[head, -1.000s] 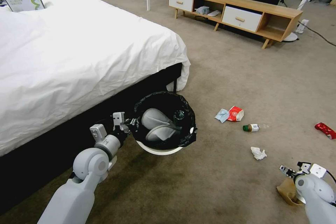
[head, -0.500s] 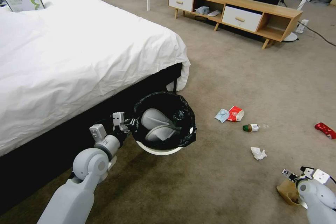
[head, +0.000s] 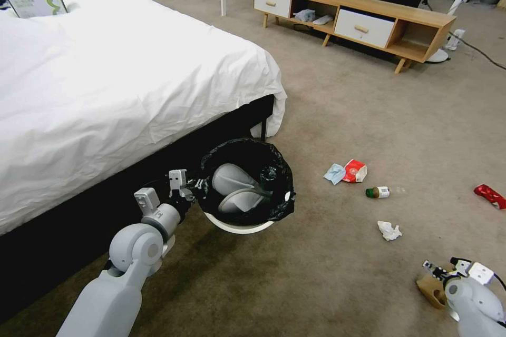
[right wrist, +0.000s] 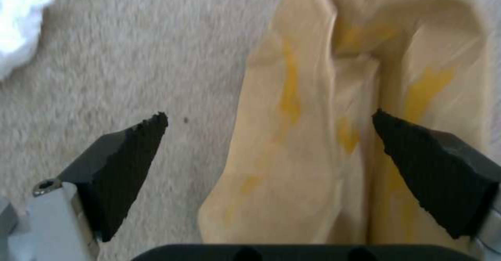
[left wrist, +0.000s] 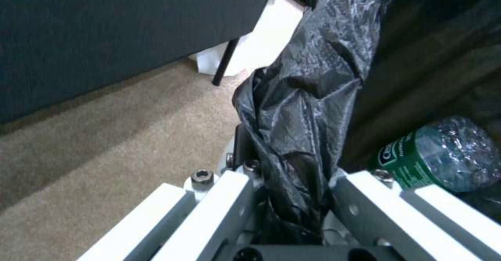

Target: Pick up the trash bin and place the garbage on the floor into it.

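Head view, lower centre of the frame: trash bin (head: 247, 181), white with a black bag (head: 274, 168) over its rim, tilted and lifted beside the dark base of the bed (head: 105, 89). Left gripper (head: 196, 187) at the bin's near rim, lower left of the frame, clamped on rim and bag. Inside the bin, two pale rounded objects and a dark bottle top.

Left wrist view: black bag (left wrist: 303, 108) bunched tight between the white fingers (left wrist: 209, 210), closed on it; green-labelled plastic bottle (left wrist: 438, 151) lying inside the bin at the right edge of the frame; carpet (left wrist: 104, 143) and bed base at the left.

Head view, lower right corner: right gripper (head: 440, 269) low over the brown paper bag (head: 433, 289) on the carpet (head: 327, 274). Right wrist view: black pads (right wrist: 130, 163) spread wide apart, brown paper bag (right wrist: 323, 135) lying between them and nearer the right-hand pad, not gripped; crumpled white tissue (right wrist: 18, 22) at the upper left corner.

Head view, right of centre, loose on the floor: light blue mask (head: 334, 173) touching the red-white packet (head: 355, 171); green-capped bottle (head: 378, 192) just below them; tissue (head: 389, 230) lower still; red wrapper (head: 490, 195) at the right edge, well apart from the rest.
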Controlling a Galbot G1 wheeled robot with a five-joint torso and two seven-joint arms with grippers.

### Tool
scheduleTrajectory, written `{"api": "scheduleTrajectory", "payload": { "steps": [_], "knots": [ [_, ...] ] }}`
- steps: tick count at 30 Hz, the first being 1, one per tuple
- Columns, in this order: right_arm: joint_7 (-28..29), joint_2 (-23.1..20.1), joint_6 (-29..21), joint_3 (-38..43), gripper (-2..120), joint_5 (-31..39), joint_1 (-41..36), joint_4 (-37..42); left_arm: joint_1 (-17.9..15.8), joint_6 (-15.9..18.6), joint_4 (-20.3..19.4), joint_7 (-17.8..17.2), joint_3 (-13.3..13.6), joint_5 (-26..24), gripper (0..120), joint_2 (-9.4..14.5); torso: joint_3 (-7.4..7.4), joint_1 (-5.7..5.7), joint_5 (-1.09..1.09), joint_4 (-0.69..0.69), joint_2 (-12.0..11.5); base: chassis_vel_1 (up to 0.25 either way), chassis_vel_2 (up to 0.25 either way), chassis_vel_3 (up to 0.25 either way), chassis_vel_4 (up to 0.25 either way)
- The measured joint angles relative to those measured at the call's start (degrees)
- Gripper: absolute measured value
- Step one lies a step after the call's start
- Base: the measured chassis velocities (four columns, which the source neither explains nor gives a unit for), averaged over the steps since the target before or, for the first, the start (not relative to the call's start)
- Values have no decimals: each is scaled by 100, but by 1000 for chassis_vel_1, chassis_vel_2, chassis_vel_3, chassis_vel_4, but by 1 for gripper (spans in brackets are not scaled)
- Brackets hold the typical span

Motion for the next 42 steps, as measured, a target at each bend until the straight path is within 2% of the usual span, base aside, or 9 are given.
{"api": "scheduleTrajectory", "payload": {
  "steps": [14,18,19,25,30,36,40,41,42],
  "knots": [
    [-162,280,142,-70,100,-226,113,-258,57,-4,-18,5,-32,1,2,39,0,0,-1,0,0,0,0,0,0],
    [-289,311,228,-83,85,-412,102,-296,56,-4,-22,8,-29,0,2,40,0,0,-1,0,0,0,0,0,0],
    [-289,311,228,-83,85,-412,102,-296,56,-4,-22,8,-29,0,2,40,0,0,-1,0,0,0,0,0,0],
    [-363,308,344,-92,58,-483,104,-315,68,-4,-24,16,-55,1,2,43,0,0,-1,0,0,0,0,0,0],
    [-375,312,367,-108,44,-517,115,-314,84,-12,-23,35,-70,14,2,42,0,0,-1,0,0,0,0,0,0],
    [-395,318,430,-130,18,-652,147,-268,90,-29,-4,54,-100,22,2,37,0,0,0,0,0,0,0,0,0],
    [-401,303,448,-139,8,-708,139,-204,91,-32,-1,56,-106,23,2,33,0,0,1,0,0,0,0,0,0],
    [-405,293,460,-145,0,-752,138,-164,90,-33,0,57,-106,23,2,30,0,0,1,0,0,0,0,0,0],
    [-407,285,467,-150,0,-790,137,-118,89,-33,2,57,-106,24,2,27,0,0,1,1,0,0,0,0,0]
  ]
}}
